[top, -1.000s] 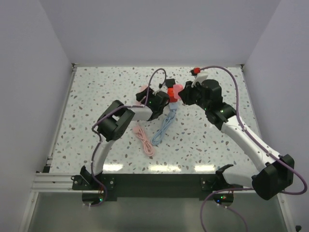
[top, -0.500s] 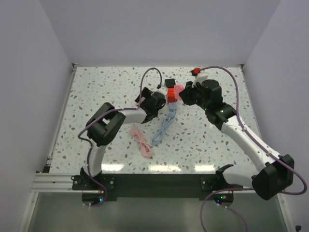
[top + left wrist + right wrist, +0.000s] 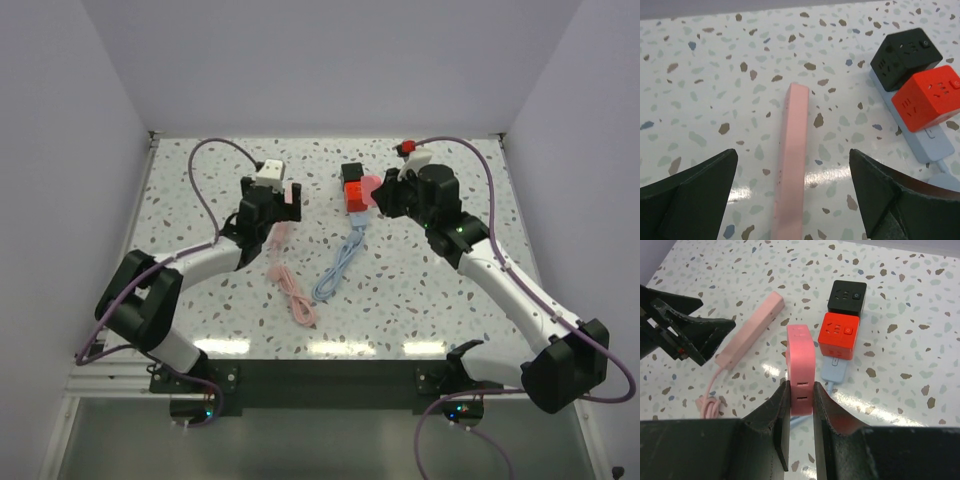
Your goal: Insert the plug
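Grip on my right side looks firm: the right gripper [image 3: 801, 407] is closed narrow on a pink plug block [image 3: 801, 352], pinching its lower part from both sides, with the slotted face turned toward the wrist camera. I see the block held above the speckled table [image 3: 390, 300], just beside the red cube adapter [image 3: 840, 335]. From the overhead view I cannot tell whether the two touch. The red cube sits on a pale blue power strip [image 3: 834, 371]. A black cube adapter [image 3: 846, 296] sits right behind it on the far end of the same strip, and the two cubes are edge to edge. The strip's blue cable [image 3: 340, 265] runs toward the near edge of the table in a loose bundle.

My left gripper [image 3: 792, 155] is spread wide and holds nothing. It hovers over a pink power strip [image 3: 796, 110] that lies flat on the table. In the left wrist view the bar runs lengthwise up the gap between the two dark fingers [image 3: 690, 195]. The pink strip lies to the left of the blue one, apart from it. Its pink cable [image 3: 295, 290] trails toward the near edge and ends in a bundle beside the blue cable.
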Controlling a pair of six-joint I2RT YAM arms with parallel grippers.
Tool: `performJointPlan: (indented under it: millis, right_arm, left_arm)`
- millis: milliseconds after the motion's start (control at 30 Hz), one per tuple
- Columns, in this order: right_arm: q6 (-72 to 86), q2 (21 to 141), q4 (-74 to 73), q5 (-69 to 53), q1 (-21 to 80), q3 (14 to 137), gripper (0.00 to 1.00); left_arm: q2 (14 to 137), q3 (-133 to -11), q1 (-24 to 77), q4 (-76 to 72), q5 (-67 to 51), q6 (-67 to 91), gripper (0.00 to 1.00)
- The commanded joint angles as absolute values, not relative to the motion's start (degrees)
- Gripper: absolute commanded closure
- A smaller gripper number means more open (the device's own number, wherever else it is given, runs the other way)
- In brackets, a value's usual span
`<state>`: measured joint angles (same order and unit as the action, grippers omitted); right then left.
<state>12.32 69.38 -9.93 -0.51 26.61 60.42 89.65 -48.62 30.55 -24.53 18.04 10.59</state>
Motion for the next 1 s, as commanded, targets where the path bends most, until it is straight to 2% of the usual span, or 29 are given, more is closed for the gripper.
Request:
performJointPlan:
  millis: [0, 333, 533, 700, 967]
  right_arm:
    - [11.5, 69.6, -8.9, 0.1, 26.5, 60.6, 1.00]
    - [11.8, 70.5, -8.3, -2.2, 26.5, 60.6, 1.00]
    - [11.8, 71.1, -8.3, -2.5, 26.5, 60.6, 1.00]
    - [11.8, 70.8, -8.6, -2.4, 26.5, 61.0, 1.00]
    - [11.8, 71.0, -8.6, -2.5, 26.5, 61.3, 1.00]
  left_arm:
    - [90.2, -44.4, 29.9, -25.2, 12.4, 17.7, 0.01]
    - [84.1, -35.9, 30.0, -21.8, 16.3, 22.2, 0.01]
    - [87.7, -33.3, 30.0, -23.5, 14.1, 23.8, 0.01]
    - [90.2, -32.7, 30.1, -25.0, 13.2, 23.5, 0.13]
    - [92.2, -33.3, 30.0, -25.0, 13.4, 22.2, 0.39]
